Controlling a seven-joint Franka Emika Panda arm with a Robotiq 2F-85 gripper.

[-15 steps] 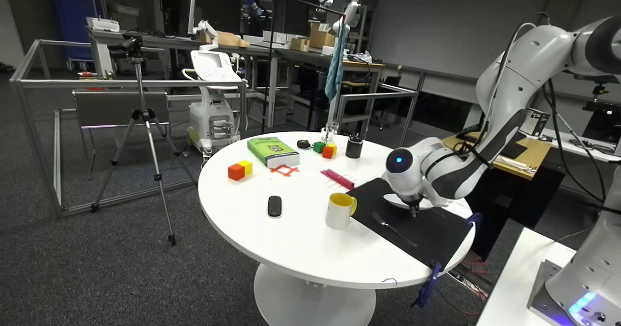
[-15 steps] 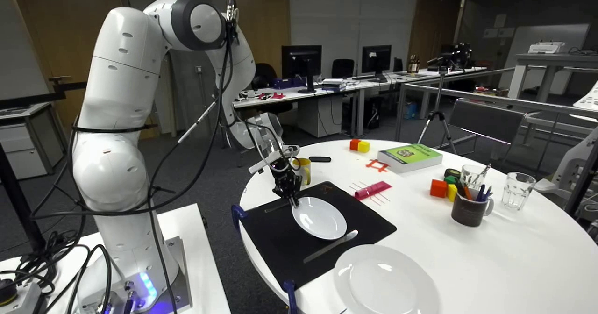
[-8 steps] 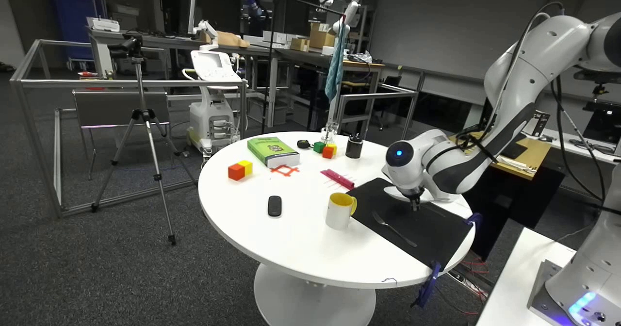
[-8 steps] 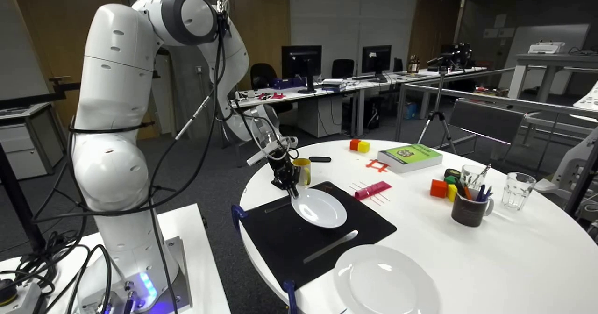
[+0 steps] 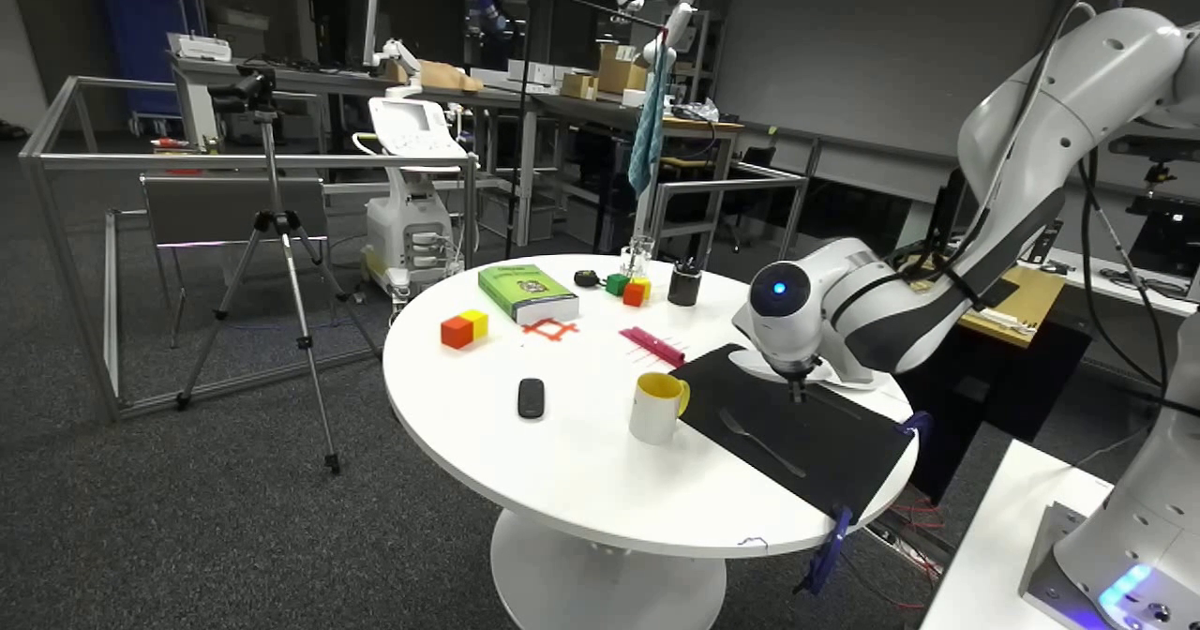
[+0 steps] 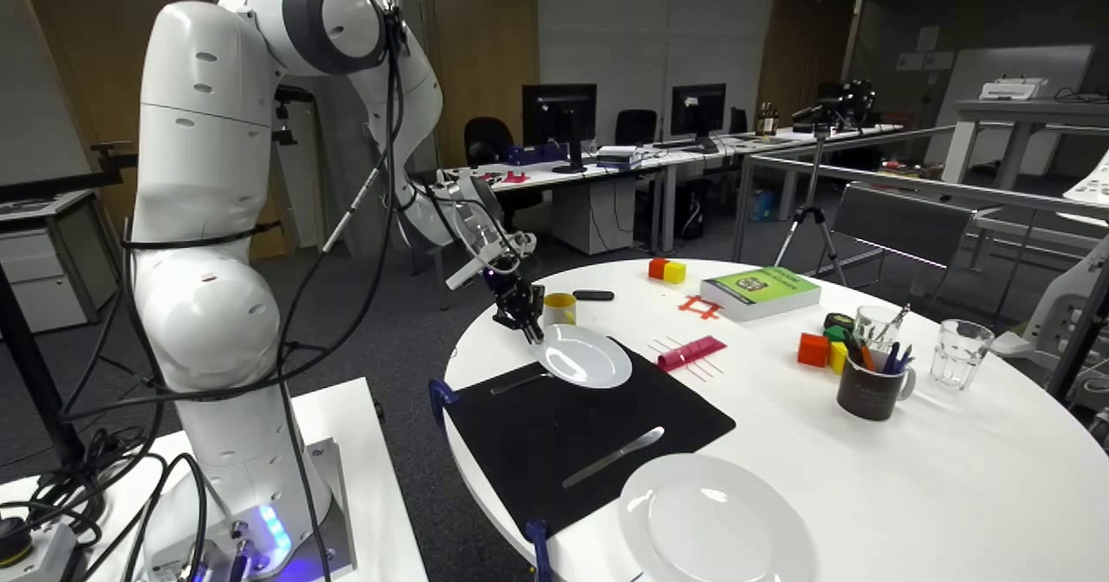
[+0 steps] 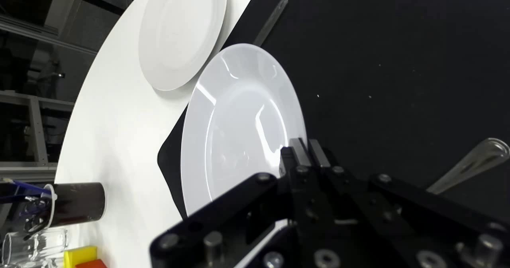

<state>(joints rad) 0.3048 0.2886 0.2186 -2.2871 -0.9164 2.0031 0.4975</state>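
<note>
Over the black mat (image 6: 528,435), near its edge by the pink roll (image 6: 691,352), pinching a tilted white plate (image 6: 585,358) by the rim in the nearly closed gripper (image 7: 306,143): lifted (seemingly), not yet released. Well apart from the pen mug (image 6: 869,393).

A round white table (image 5: 572,461) is partly covered by a black placemat (image 6: 537,430), fastened at the table's edge by two blue clamps (image 5: 826,553). A yellow-lined white mug (image 5: 652,414) is set beside the placemat on one side, a white dinner plate (image 6: 715,521) on the other. Across the table are spread a black oblong device (image 5: 531,398), a red cube (image 5: 457,333) and a yellow cube (image 5: 480,324), a thick green-covered book (image 5: 528,294) and a magenta strip (image 6: 690,353). Near the rim, a dark mug of pens (image 6: 869,394), two clear glasses (image 6: 960,357) and red, green and yellow blocks (image 6: 813,349) are grouped.
</note>
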